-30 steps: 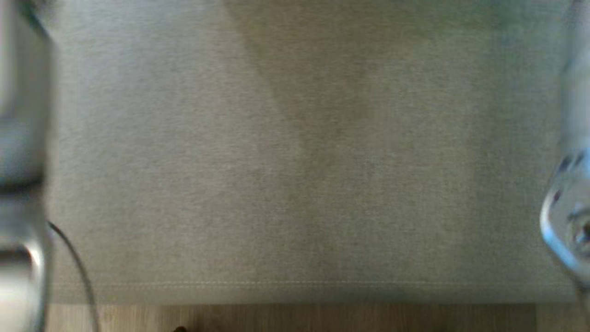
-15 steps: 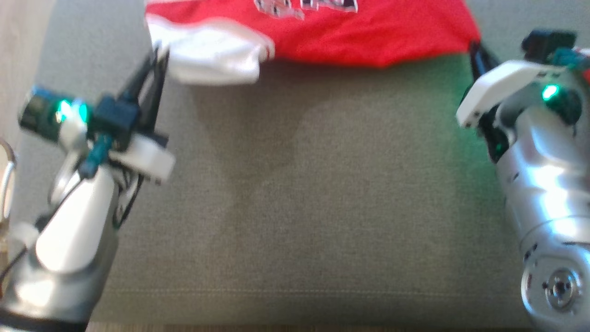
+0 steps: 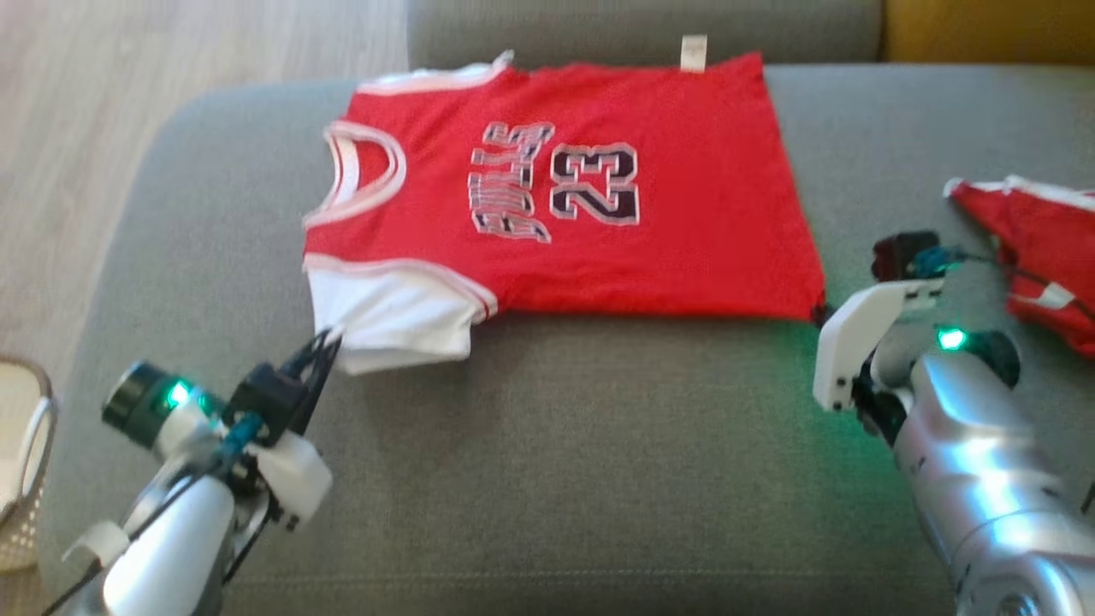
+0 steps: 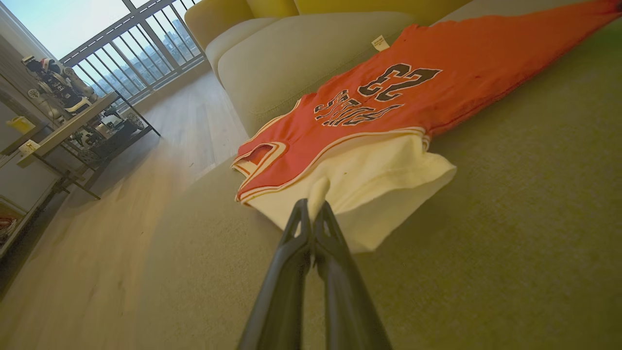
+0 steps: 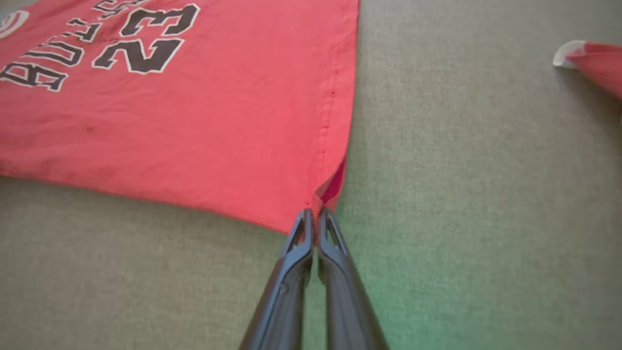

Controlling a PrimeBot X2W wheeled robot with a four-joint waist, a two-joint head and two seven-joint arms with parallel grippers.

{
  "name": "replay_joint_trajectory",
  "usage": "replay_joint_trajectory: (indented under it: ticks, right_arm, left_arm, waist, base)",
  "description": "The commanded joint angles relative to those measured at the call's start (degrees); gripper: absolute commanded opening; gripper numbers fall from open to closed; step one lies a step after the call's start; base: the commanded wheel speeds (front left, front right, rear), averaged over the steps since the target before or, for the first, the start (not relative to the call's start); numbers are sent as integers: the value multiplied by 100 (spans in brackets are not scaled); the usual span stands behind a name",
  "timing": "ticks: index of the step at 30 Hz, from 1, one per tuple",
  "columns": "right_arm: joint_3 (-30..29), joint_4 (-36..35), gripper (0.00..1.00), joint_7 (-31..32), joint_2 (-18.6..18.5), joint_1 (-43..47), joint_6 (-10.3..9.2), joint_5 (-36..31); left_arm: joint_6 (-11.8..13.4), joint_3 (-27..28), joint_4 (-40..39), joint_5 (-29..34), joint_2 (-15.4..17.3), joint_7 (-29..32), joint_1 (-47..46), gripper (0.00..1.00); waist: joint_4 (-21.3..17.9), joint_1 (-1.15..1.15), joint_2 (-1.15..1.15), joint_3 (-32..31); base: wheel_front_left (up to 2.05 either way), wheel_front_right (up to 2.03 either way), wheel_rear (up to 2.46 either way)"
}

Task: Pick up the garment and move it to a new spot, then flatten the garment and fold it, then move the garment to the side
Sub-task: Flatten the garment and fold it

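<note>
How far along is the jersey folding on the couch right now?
Done: the red jersey lies mostly flat on the grey cushion. In hand: the left claw pinches its white sleeve, the right claw its bottom corner, both shut. Left: no fold shows yet, then moving it aside.

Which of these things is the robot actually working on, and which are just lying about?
Job: jersey, left fingers and right fingers pinching it, sofa under it.
Lying about: other red garment, basket.
</note>
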Motion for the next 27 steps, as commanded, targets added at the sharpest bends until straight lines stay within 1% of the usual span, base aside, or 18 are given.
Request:
replay_joint_trajectory:
  ticks: [1, 4, 8, 9, 14, 20, 21, 24, 27]
  right_arm:
    - [199, -126, 0, 75, 65, -34, -2, 56]
    - [405, -117, 0, 280, 78, 146, -2, 150]
    - [735, -112, 0, 536, 90, 331, -2, 386]
    - [931, -110, 0, 665, 94, 401, -2, 527]
    - [1548, -109, 0, 1069, 99, 602, -2, 993]
    - [2489, -172, 0, 1658, 100, 837, -2, 1802]
    - [2489, -172, 0, 1658, 100, 837, -2, 1802]
    - [3005, -427, 0, 2023, 52, 1019, -2, 2254]
    - [3527, -884, 0, 2455, -169, 1246, -2, 2805]
  left_arm:
    - [-3, 189, -65, 44, 262, -15, -142, 0]
    - [-50, 90, 28, 3, 330, 52, 54, 0]
    - [-127, -91, -38, -65, 467, 238, 351, 0]
    - [-164, -187, -101, -133, 566, 349, 511, 0]
    - [-215, -408, -367, -365, 808, 673, 862, 0]
    - [-237, -724, -701, -761, 1133, 1201, 1238, 0]
    - [-237, -724, -701, -761, 1133, 1201, 1238, 0]
    - [-239, -837, -876, -930, 1305, 1399, 1392, 0]
    - [-240, -890, -1102, -1088, 1478, 1551, 1518, 0]
  waist:
    - [-81, 1, 0, -241]
    - [-139, 1, 0, -420]
    - [-205, 1, 0, -580]
    - [-234, 1, 0, -628]
    - [-270, 1, 0, -755]
    - [-322, 1, 0, -932]
    - [-322, 1, 0, -932]
    - [-364, 1, 0, -1020]
    - [-395, 1, 0, -1071]
  base:
    - [0, 0, 0]
    - [0, 0, 0]
    - [0, 0, 0]
    - [0, 0, 0]
    - [0, 0, 0]
    - [0, 0, 0]
    - [0, 0, 0]
    - [0, 0, 0]
    - [0, 0, 0]
